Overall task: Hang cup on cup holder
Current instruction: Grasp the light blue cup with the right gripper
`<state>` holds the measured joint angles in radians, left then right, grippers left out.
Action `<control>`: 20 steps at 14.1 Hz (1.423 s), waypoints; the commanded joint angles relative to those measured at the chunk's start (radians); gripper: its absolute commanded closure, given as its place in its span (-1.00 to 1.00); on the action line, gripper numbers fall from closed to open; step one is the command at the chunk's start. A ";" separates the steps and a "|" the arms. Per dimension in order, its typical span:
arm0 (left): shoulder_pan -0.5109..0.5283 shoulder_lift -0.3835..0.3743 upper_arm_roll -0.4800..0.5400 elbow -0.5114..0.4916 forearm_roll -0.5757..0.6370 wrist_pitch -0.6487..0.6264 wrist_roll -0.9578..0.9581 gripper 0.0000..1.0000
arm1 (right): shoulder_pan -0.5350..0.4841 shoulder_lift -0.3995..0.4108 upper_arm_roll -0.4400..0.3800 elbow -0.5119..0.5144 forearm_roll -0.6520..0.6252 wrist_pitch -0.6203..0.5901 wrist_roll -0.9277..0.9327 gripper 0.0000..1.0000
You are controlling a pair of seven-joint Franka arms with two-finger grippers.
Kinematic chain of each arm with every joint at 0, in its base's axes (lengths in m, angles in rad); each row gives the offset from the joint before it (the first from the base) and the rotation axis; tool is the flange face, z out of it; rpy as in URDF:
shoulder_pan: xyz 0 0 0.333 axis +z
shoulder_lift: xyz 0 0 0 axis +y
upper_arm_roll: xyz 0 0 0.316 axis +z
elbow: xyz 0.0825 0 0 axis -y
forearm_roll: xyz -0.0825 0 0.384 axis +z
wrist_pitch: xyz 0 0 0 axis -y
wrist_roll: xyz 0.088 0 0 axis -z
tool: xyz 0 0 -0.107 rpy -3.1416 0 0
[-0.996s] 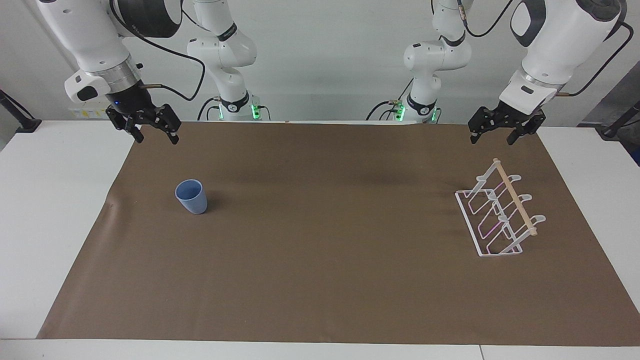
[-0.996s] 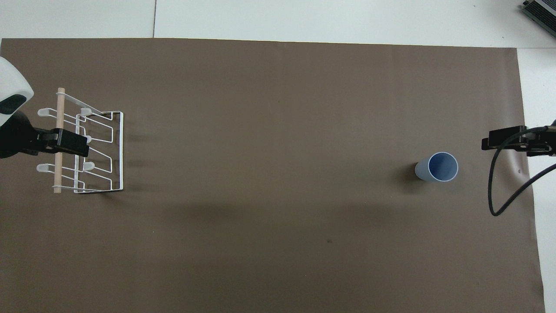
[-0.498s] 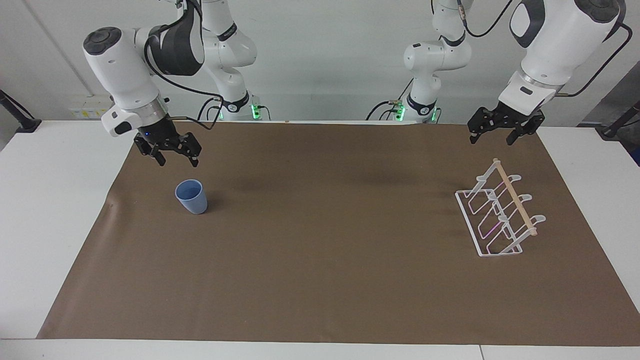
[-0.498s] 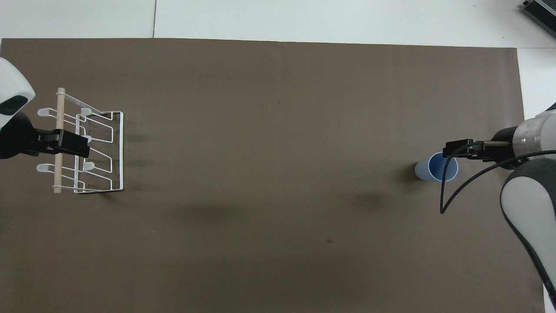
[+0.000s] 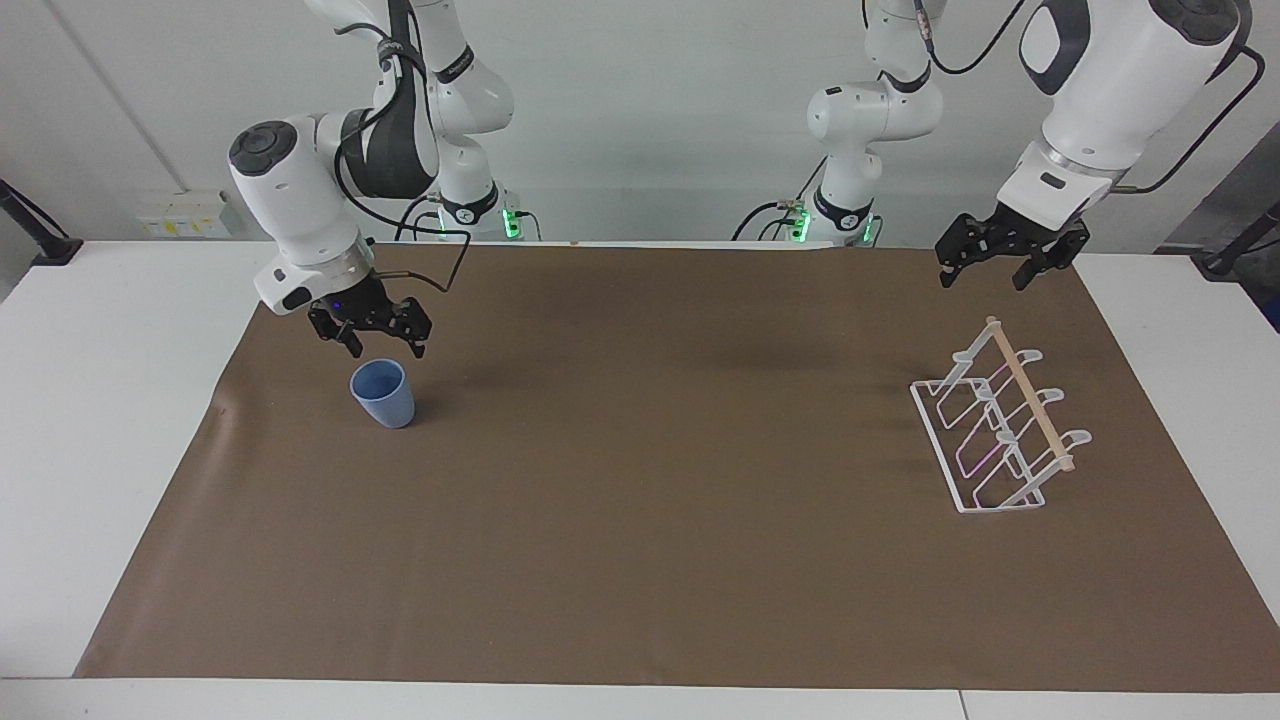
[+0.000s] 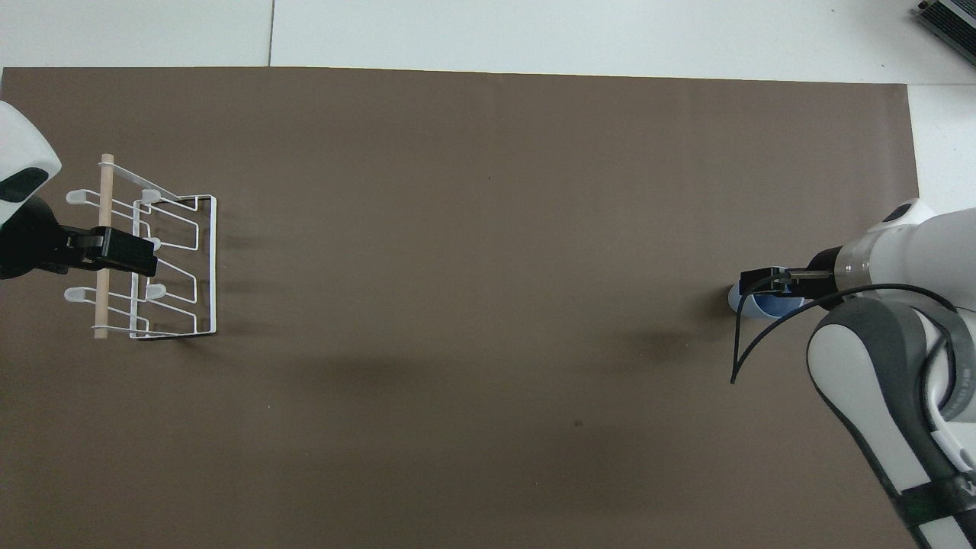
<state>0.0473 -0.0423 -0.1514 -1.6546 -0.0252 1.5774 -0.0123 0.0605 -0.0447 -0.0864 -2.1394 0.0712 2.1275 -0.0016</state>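
One upright cup, mouth up, under the open right gripper; left gripper open too.

wall: plain white | table: white | mat: brown

The right gripper is held low over the table, fingers spread and pointed down, its arm bent forward. The left gripper is kept raised, fingers parted, its arm waiting.

No legible text, labels, brands or nos. anywhere in either view.
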 commanded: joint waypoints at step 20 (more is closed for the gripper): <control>0.003 -0.037 0.003 -0.054 0.007 0.039 0.014 -1.00 | 0.004 0.046 0.013 -0.157 0.010 0.195 -0.015 0.54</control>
<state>0.0473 -0.0462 -0.1513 -1.6680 -0.0252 1.5917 -0.0123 0.0624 0.0095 -0.0797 -2.2817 0.0712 2.3072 -0.0035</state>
